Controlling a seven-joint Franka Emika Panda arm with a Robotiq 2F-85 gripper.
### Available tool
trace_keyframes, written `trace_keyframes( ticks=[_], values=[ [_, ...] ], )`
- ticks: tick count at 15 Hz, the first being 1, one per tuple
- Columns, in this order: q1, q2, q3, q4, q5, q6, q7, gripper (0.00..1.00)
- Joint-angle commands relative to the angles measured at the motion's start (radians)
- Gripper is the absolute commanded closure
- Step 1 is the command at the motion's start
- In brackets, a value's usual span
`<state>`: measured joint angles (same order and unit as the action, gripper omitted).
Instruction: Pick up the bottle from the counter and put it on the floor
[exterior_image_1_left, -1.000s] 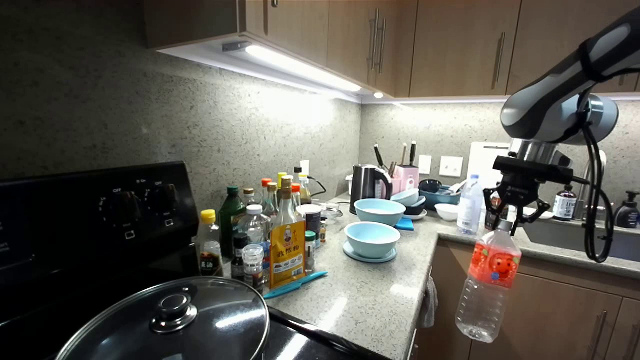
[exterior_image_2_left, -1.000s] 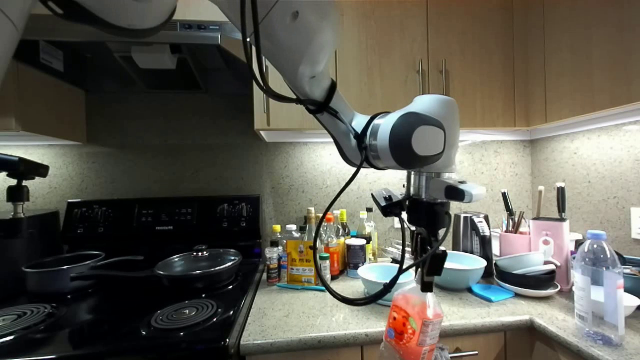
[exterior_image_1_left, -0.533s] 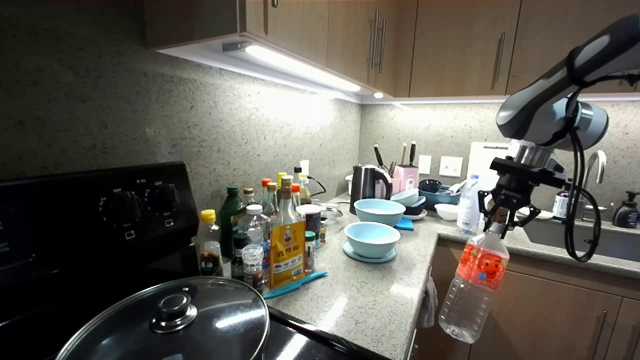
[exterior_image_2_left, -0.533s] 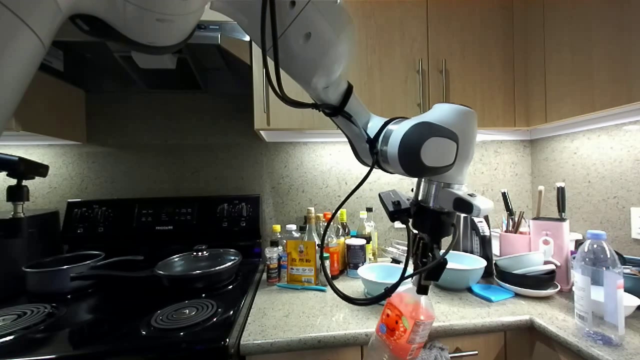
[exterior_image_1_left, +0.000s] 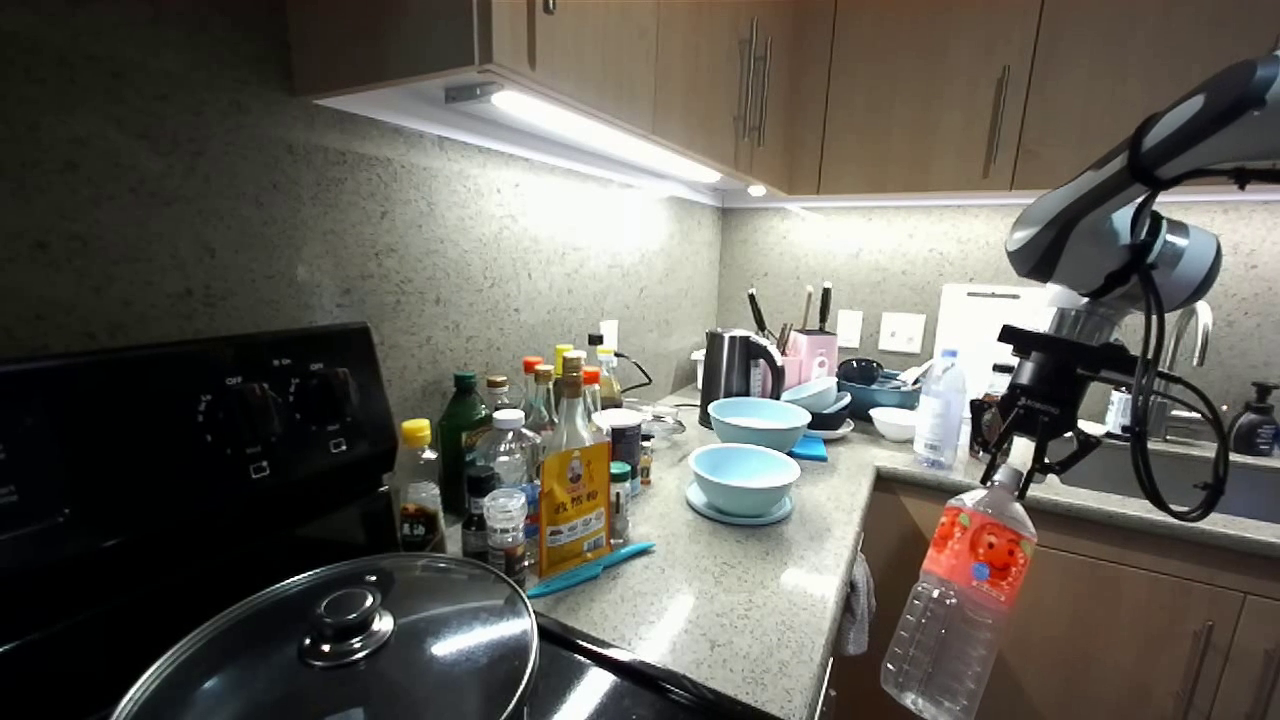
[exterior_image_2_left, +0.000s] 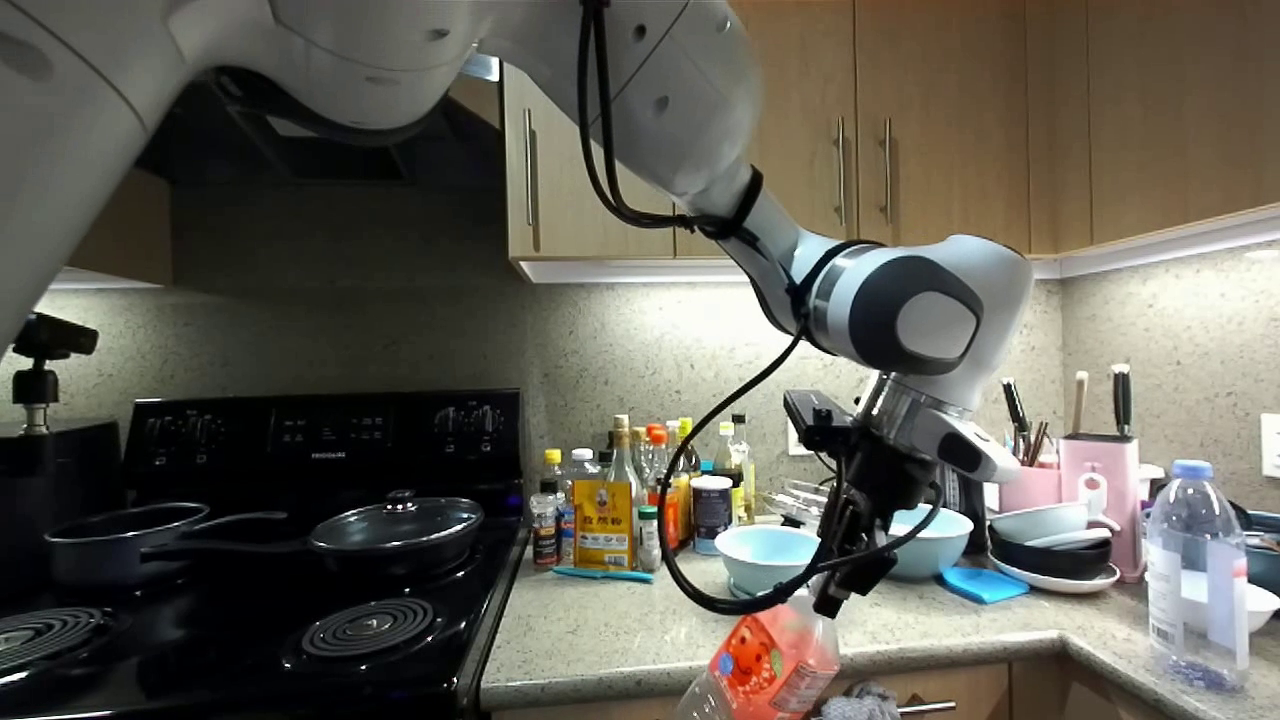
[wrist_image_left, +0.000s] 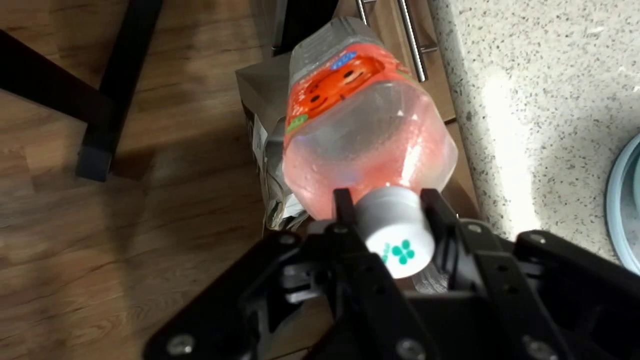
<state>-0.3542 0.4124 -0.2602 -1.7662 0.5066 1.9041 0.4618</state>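
One red-labelled bottle (exterior_image_1_left: 962, 595) hangs tilted beyond the edge of the worktop (exterior_image_1_left: 735, 580), above the floor (wrist_image_left: 170, 260), its cap (wrist_image_left: 395, 235) pinched in my end effector (wrist_image_left: 387, 206): a top hold that, I judge, leaves room to stand it upright down there.

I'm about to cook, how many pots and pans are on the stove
2: in an exterior view, an open pot at the left of the stove and a lidded pan to the pot's right. The stove's left front is cut off, so more may be hidden.
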Motion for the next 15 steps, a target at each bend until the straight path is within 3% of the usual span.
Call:
trace_keyframes(
  ticks=[1, 4, 5, 10, 15],
  values=[
    [-0.001, 0.013, -0.006, 0.013, 0.0, -0.004, 0.0, 0.63],
    [0.003, 0.016, -0.005, 0.013, 0.0, -0.004, 0.0, 0.63],
    [0.004, 0.016, -0.005, 0.013, 0.0, -0.004, 0.0, 0.88],
    [-0.009, 0.079, -0.014, 0.032, -0.002, 0.135, -0.009, 0.88],
    [-0.042, 0.157, -0.013, 0.065, 0.004, 0.12, 0.002, 0.88]
  ],
)
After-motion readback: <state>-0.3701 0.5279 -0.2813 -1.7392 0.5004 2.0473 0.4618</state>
